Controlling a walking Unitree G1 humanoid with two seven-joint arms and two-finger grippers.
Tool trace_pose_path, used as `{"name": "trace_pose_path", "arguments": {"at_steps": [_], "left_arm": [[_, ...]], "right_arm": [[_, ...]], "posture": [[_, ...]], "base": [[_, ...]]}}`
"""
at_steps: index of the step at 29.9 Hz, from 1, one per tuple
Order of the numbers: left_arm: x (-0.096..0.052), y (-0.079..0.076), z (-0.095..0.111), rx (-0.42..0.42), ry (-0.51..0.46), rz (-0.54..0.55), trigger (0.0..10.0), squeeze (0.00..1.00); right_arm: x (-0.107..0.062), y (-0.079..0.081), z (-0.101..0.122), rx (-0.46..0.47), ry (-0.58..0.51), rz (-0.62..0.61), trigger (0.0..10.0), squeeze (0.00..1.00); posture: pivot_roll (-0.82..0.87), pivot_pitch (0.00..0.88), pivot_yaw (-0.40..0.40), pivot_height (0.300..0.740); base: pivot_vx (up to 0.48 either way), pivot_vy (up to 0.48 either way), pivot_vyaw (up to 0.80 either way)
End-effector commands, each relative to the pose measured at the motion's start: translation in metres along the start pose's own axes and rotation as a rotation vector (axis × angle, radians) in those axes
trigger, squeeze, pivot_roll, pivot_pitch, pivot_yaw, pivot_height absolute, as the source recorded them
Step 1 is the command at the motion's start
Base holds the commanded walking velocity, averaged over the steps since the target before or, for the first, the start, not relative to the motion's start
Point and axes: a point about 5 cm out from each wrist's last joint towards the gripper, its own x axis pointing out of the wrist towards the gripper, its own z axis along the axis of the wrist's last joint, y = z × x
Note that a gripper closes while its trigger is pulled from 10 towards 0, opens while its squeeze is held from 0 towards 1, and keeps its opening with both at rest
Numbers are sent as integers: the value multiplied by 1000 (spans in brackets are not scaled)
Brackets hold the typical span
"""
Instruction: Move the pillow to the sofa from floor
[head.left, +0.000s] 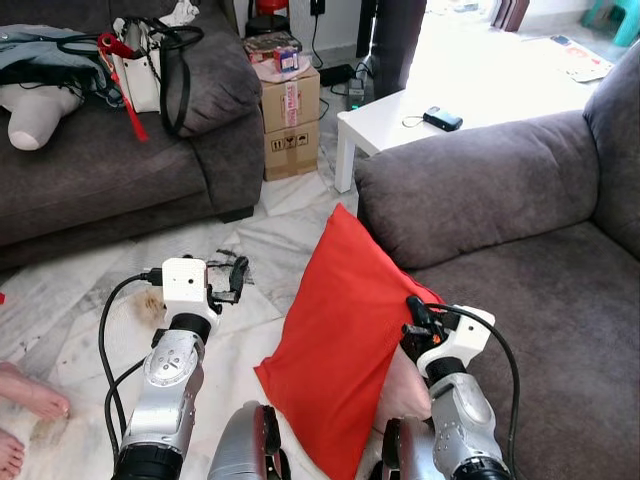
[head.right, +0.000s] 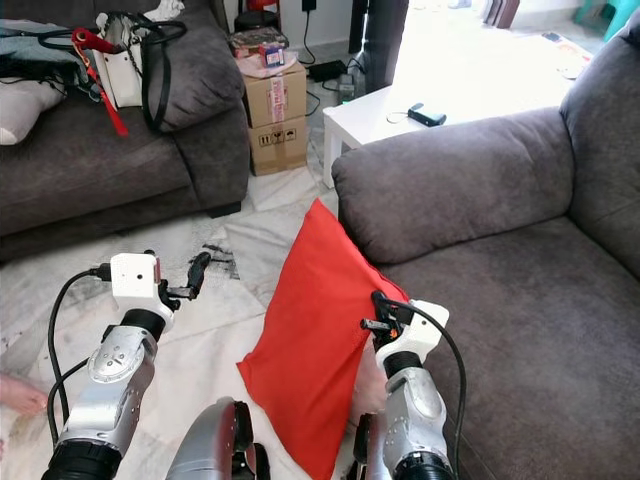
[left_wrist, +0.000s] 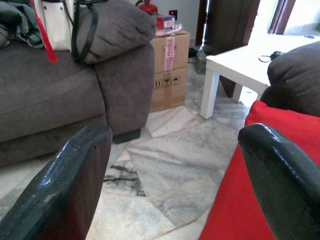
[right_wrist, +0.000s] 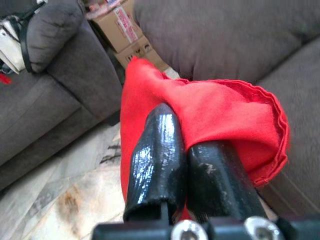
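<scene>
The right gripper has its 2 fingers pinched tight on a fold at the edge of the red pillow, which hangs upright against the front of the grey sofa, its low corner near the marble floor. The left gripper is spread wide and empty, just beside the pillow. The pillow looks light, soft and floppy; its smooth cloth may slip, so a deeper bite or a 2nd hold on the far edge seems wise.

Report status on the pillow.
Right gripper shut on red pillow, lifted beside sofa. Left gripper open, free. Sofa arm ahead.
</scene>
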Motion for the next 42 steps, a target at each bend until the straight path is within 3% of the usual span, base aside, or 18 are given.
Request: {"name": "trace_pose_path", "arguments": {"at_steps": [1,22,35,42], "left_arm": [[-2,1,-4,1,11,3,10000,0],[-2,-6,-10,-5,14,-27,10000,0],[-2,-5,-10,-8,11,-23,10000,0],[-2,-5,-11,-9,12,-19,10000,0]], "right_arm": [[7,0,30,-45,-134,11,10000,0],[2,1,28,-52,-125,-8,10000,0],[4,3,28,-48,-122,-1,10000,0],[4,1,29,-51,-117,-7,10000,0]], "posture": [[-5,65,-13,636],[-16,15,-5,636],[-12,35,-11,636],[-11,50,-14,674]], "base": [[0,0,0],[0,0,0],[0,0,0],[0,0,0]]}}
